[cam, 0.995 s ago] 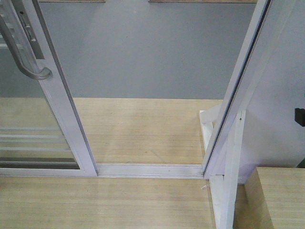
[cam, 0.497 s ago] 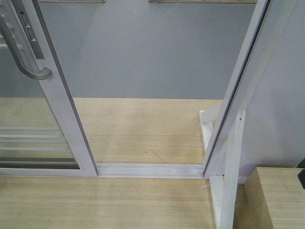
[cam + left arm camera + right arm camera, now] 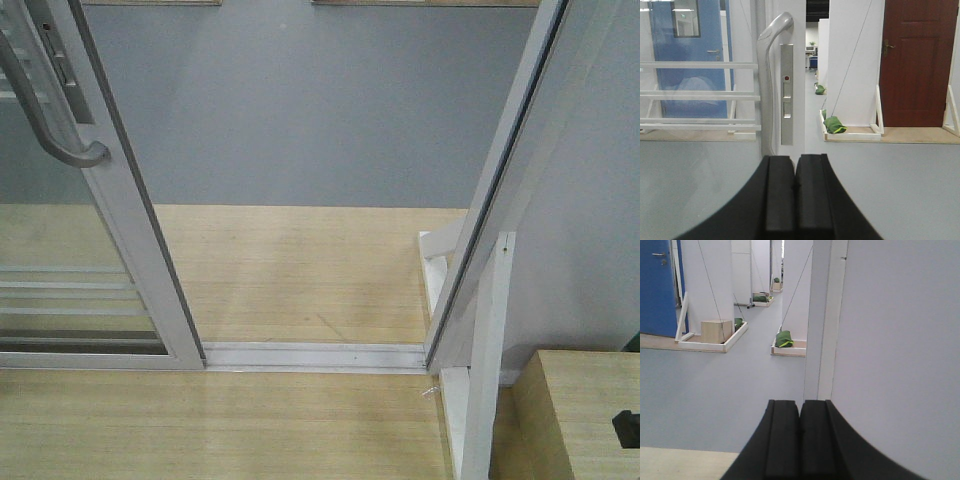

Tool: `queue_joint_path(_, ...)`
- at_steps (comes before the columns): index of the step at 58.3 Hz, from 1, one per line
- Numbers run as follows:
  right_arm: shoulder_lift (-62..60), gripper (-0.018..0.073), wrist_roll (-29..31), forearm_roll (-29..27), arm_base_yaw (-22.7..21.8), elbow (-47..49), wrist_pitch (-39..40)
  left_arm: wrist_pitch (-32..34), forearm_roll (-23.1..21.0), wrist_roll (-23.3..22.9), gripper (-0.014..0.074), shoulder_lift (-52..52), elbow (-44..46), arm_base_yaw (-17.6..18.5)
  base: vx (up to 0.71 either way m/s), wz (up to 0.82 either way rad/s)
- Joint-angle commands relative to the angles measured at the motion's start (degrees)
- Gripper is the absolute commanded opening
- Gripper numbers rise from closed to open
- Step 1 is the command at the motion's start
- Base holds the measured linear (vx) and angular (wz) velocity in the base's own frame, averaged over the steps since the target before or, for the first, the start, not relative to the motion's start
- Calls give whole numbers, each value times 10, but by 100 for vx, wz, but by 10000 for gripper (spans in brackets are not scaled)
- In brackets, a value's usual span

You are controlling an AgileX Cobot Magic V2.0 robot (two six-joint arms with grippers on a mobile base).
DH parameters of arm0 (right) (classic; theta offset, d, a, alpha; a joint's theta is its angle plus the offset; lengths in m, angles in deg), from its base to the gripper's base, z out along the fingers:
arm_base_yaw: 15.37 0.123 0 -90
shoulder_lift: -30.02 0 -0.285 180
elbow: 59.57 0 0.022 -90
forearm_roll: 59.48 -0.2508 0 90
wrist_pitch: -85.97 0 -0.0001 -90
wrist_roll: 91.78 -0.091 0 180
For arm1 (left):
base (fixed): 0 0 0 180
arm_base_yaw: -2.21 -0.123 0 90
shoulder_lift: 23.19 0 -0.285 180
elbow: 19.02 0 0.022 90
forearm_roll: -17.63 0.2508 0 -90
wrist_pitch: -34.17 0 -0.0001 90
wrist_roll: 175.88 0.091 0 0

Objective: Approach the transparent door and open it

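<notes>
Jaws on my left gripper (image 3: 795, 172) are pressed together, nothing between them; same on my right gripper (image 3: 800, 415), black pads touching, empty. Tall transparent sliding door in glossy white frame (image 3: 120, 200) sits at the left of the front view, slid aside so the doorway between it and the white post (image 3: 500, 170) on the right stands open. Aluminium floor track (image 3: 315, 355) runs across the gap, pale wood floor (image 3: 300, 270) on both sides, grey floor (image 3: 300, 110) beyond. Curved grey metal handle (image 3: 771, 75) is just ahead of my left gripper in the left wrist view (apart, not touching), next to a slim metal lock plate (image 3: 786, 95). Thin white horizontal bars (image 3: 695, 95) cross the glass. Right wrist view has a plain white wall panel (image 3: 895, 350) on its right side only. Small black part (image 3: 627, 428) shows at the lower right edge of the front view, over a light wood box (image 3: 580, 410); can't tell what it belongs to.
</notes>
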Motion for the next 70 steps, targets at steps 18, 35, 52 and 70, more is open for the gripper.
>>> queue_joint_path(18, -8, -6, 2, 3, -2, -8, 43, 45, -1, -5, -6, -7, -14, 3, 0, 0)
queue_joint_path(35, -8, -6, 2, 3, -2, -8, 43, 45, -1, -5, -6, -7, -14, 3, 0, 0)
queue_joint_path(52, -8, -6, 2, 3, -2, -8, 43, 45, -1, -5, -6, -7, -14, 3, 0, 0)
queue_joint_path(70, -8, -6, 2, 3, -2, -8, 44, 45, -1, -5, -6, -7, -14, 3, 0, 0)
